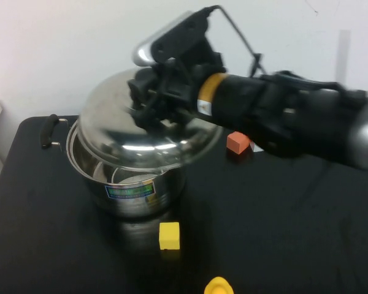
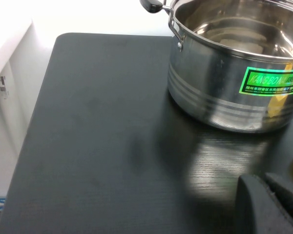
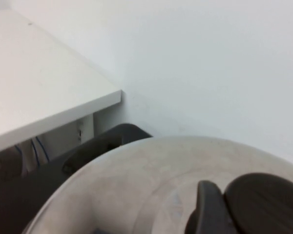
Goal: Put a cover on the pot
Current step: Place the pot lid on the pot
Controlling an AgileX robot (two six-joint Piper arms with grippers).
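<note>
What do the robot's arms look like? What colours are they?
The right arm is chunky and black, with a yellow ring near its wrist, a silvery camera box on top and a thin black cable looping up. The right gripper is black too. Of the left gripper, only a dark, padded-looking bit shows.

The flat black table carries a large shiny stainless-steel pot with a blue-green label, left of centre toward the far side. A small yellow cube lies just near of the pot. A rounded yellow piece sits at the near edge. A small orange block lies far, right of the pot.
</note>
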